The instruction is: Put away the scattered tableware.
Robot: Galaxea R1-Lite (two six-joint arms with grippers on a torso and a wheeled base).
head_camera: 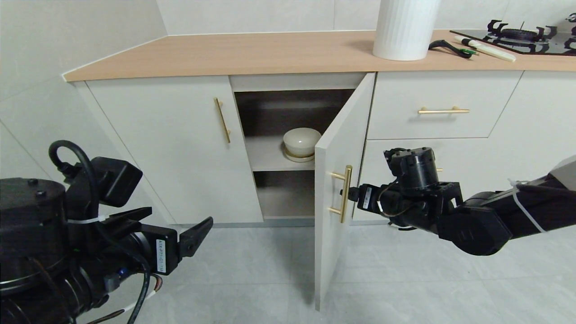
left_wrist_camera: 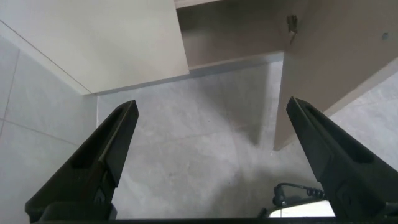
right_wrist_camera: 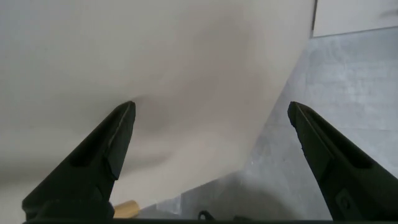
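Observation:
A pale bowl (head_camera: pixel 301 140) sits on a small plate (head_camera: pixel 298 158) on the upper shelf inside the open cabinet. The cabinet door (head_camera: pixel 342 148) swings out to the right, its gold handle (head_camera: pixel 345 193) facing my right arm. My right gripper (head_camera: pixel 353 194) is right at that handle, open; in the right wrist view its fingers (right_wrist_camera: pixel 118 143) spread wide in front of the door face (right_wrist_camera: pixel 186 74), with the gold handle (right_wrist_camera: pixel 127 206) between them at the frame's edge. My left gripper (head_camera: pixel 180 220) hangs low over the floor left of the cabinet, open and empty (left_wrist_camera: pixel 211 104).
On the wooden counter stand a white ribbed container (head_camera: pixel 405 27), a black-handled tool (head_camera: pixel 450 46), a white knife-like item (head_camera: pixel 486 48) and a stove (head_camera: pixel 522 36). A drawer (head_camera: pixel 443 110) lies right of the open door. The left cabinet door (head_camera: pixel 180 144) is closed. Grey floor tiles (left_wrist_camera: pixel 199 149) lie below.

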